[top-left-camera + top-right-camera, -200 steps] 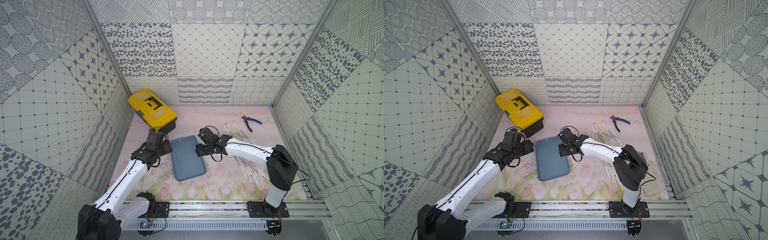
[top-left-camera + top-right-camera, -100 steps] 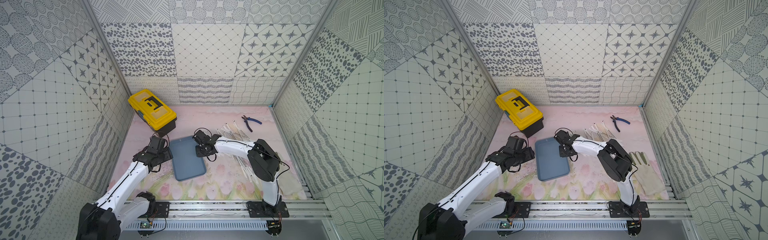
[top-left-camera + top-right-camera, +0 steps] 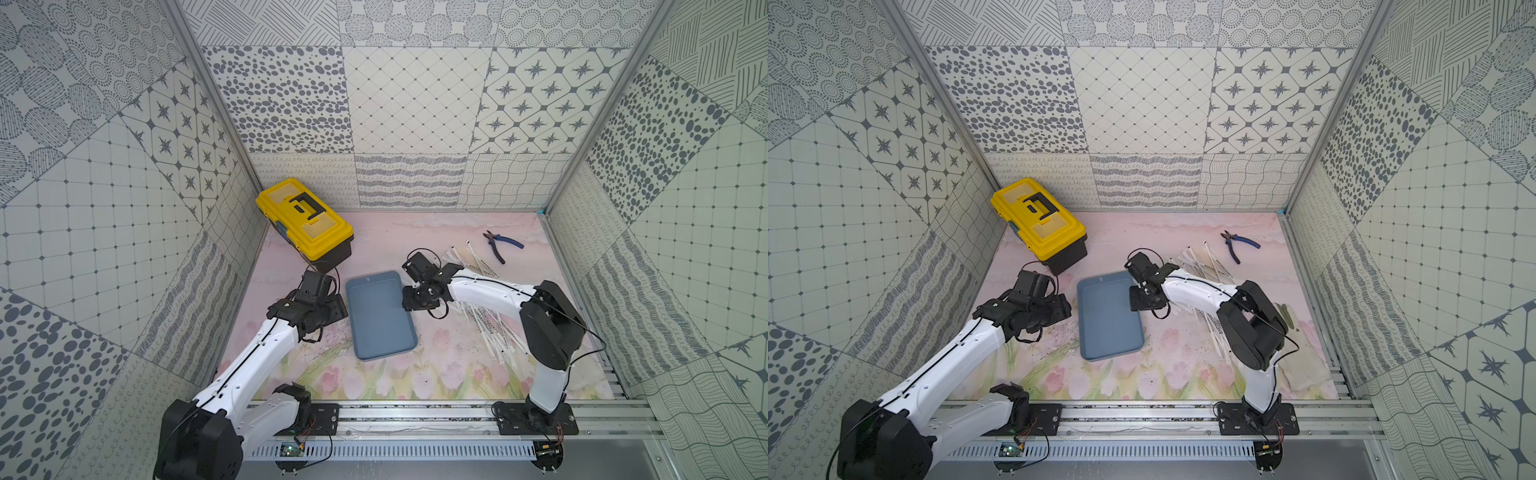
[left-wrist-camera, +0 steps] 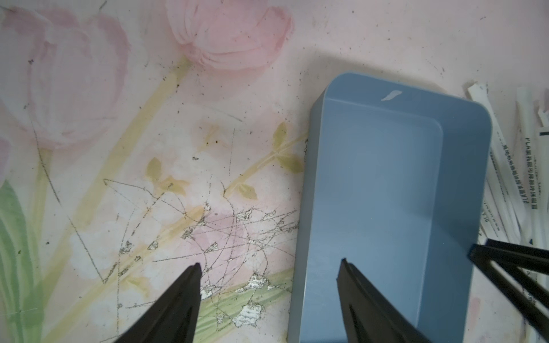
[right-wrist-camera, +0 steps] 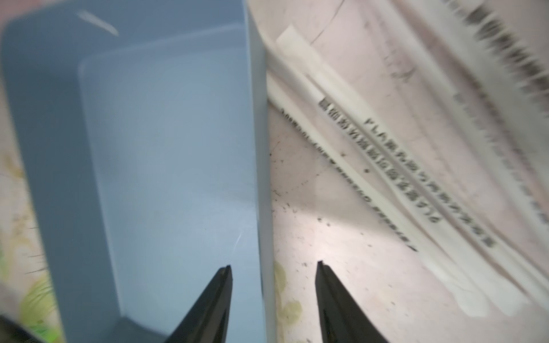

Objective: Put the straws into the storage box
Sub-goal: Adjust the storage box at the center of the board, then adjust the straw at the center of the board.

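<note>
Your left jaws stand apart and hold nothing. In the left wrist view one black tip hangs over the scratched worktop [image 4: 148,148] and the other over the inside of the storage box [image 4: 383,193], so they straddle its long wall on the left arm's side. Your right jaws are apart too, and empty. In the right wrist view they straddle the opposite long wall of the storage box [image 5: 166,148], one tip over its blue floor and the other over the worktop, with a gap showing on each side of the wall.

Nearest the rail, well off to the right arm's side of the box, a pale cloth [image 3: 1304,357] lies partly hidden behind that arm.

In both top views the storage box [image 3: 380,320] [image 3: 1108,320] lies flat between your two arms.

All the straws [image 3: 494,328] [image 3: 1208,262] you can see lie outside it. They form a loose heap on the worktop along the box's right-arm side, partly under that arm. In the right wrist view the closest straws [image 5: 356,133] end just beside the box's wall.

Farther back, past the straws from the box, lie the blue-handled pliers [image 3: 500,246] [image 3: 1239,244]. The yellow toolbox [image 3: 305,222] [image 3: 1038,220] sits near the box's far corner on the left arm's side.
</note>
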Available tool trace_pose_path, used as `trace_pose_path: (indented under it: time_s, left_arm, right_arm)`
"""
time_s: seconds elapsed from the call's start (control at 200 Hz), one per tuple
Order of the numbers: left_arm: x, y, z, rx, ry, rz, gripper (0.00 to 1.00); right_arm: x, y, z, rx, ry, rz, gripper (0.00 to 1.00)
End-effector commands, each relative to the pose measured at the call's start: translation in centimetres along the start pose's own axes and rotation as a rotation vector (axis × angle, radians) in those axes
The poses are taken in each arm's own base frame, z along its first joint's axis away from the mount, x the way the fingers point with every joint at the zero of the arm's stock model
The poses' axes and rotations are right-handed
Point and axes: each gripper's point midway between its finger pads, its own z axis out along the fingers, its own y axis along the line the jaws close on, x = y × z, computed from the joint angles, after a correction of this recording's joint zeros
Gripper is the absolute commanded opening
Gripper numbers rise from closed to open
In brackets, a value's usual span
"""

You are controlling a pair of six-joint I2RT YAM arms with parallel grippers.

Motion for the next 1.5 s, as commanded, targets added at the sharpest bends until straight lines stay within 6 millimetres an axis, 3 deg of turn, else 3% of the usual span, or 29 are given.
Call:
trace_pose_path:
  time_s: [0.0, 0.085, 0.27, 0.36, 0.55, 0.725, 0.916, 1.021, 1.166, 1.281, 1.491]
  left_arm:
    - [0.5, -0.9, -0.2, 0.024, 0.065, 0.058, 0.78]
    - [0.5, -1.2, 0.3, 0.039, 0.067, 0.051, 0.78]
    - [0.5, -1.4, 0.8, 0.049, 0.066, 0.034, 0.78]
    - [0.2, -0.8, 0.5, 0.021, 0.041, 0.036, 0.78]
    - [0.4, 0.6, 0.1, -0.026, 0.005, 0.036, 0.78]
    - [0.3, -0.1, 0.3, 0.014, -0.004, 0.018, 0.78]
    - [0.0, -1.0, 0.5, 0.058, -0.009, 0.010, 0.77]
    - [0.0, -1.6, 0.8, 0.087, 0.002, -0.004, 0.76]
    - [-0.1, -1.8, 1.1, 0.091, 0.006, -0.006, 0.76]
    - [0.1, -1.9, 1.3, 0.101, 0.010, -0.006, 0.76]
    - [1.0, -2.4, 2.0, 0.133, 0.037, -0.016, 0.74]
  right_arm:
    - [-2.1, -2.7, -2.0, -0.021, -0.034, 0.013, 0.56]
    - [-2.9, -3.9, -1.1, 0.051, -0.040, -0.039, 0.59]
    - [-5.4, -4.2, 2.2, 0.241, -0.041, -0.225, 0.64]
    - [-5.4, -4.4, 3.8, 0.292, 0.000, -0.297, 0.65]
    - [-4.6, -2.2, 5.8, 0.292, 0.029, -0.399, 0.63]
    - [-5.3, -4.1, 7.6, 0.372, 0.070, -0.374, 0.56]
    - [-6.1, -9.4, 5.6, 0.434, 0.042, -0.225, 0.33]
    - [-5.2, -11.0, 3.9, 0.410, 0.048, -0.156, 0.28]
    - [-2.8, -10.4, 1.5, 0.323, 0.059, -0.065, 0.29]
    - [-2.1, -8.8, -0.1, 0.224, 0.041, -0.002, 0.41]
    - [0.0, -10.1, 0.7, 0.293, 0.094, -0.043, 0.33]
